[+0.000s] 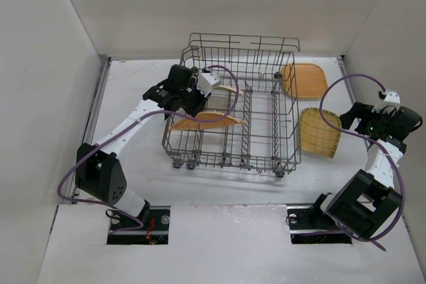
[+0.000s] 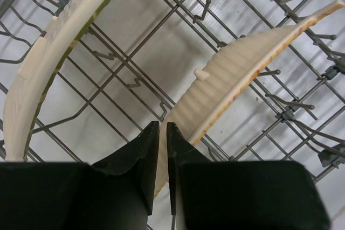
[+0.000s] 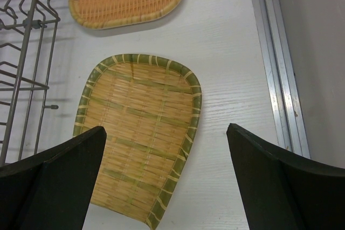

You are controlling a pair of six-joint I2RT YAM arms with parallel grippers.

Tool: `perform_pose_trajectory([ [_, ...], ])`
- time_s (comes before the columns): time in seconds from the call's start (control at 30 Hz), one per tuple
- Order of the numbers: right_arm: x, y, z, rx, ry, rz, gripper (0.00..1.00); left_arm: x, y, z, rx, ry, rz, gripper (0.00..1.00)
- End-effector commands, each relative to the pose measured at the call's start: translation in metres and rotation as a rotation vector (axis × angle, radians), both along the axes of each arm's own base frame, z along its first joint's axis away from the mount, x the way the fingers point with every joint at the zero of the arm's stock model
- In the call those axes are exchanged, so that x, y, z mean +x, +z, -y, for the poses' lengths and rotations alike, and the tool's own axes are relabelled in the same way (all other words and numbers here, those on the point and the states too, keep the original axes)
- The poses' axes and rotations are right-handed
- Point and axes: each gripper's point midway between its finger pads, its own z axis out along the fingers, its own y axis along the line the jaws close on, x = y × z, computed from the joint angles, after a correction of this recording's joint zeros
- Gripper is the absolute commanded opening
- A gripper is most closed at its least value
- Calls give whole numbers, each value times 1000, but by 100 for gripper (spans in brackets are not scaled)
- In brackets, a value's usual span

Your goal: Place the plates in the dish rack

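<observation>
Seen from above, the left hand (image 1: 198,98) reaches into the left end of the dish rack (image 1: 266,108), but that view hides how its fingers stand. The left wrist camera shows it: the two black fingers (image 2: 140,154) are drawn almost together, pinching the lower end of the leaf-shaped plate (image 2: 242,71). This plate stands on edge among the tines, with its ribbed cream back showing and its pointed tip at upper right. To its left a second plate (image 2: 29,90) also stands on edge in the rack, a long curved sliver with a green-streaked rim. The rack is grey wire, with small wheels along the near side and a taller rail at the back.

Right of the rack, two plates lie flat on the white tabletop (image 1: 133,91). The orange plate (image 1: 305,80), a rounded square, lies just beside the rack's far right corner. Nearer is the green-rimmed plate (image 3: 140,144), made of woven yellow strips. The right wrist camera best shows its weave, and the right hand (image 3: 166,130) spread wide above it, holding nothing. A metal rail (image 3: 272,63) edges the tabletop, whose surface shows faint grain. Plain pale walls (image 1: 40,64) enclose three sides.
</observation>
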Motion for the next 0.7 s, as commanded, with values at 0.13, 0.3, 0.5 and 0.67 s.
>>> perform_pose_trajectory([
  [0.13, 7, 11, 2, -42, 11, 36, 100, -4, -8, 5, 14, -44, -17, 10],
  [0.3, 7, 11, 3, -43, 12, 35, 100, -23, 0, 4, -6, -81, -85, 10],
  [0.5, 8, 12, 3, -45, 12, 37, 100, -54, 6, 6, 0, -129, -138, 10],
  [0.67, 7, 12, 2, -45, 17, 38, 100, -53, 28, 6, -59, -106, -44, 14],
])
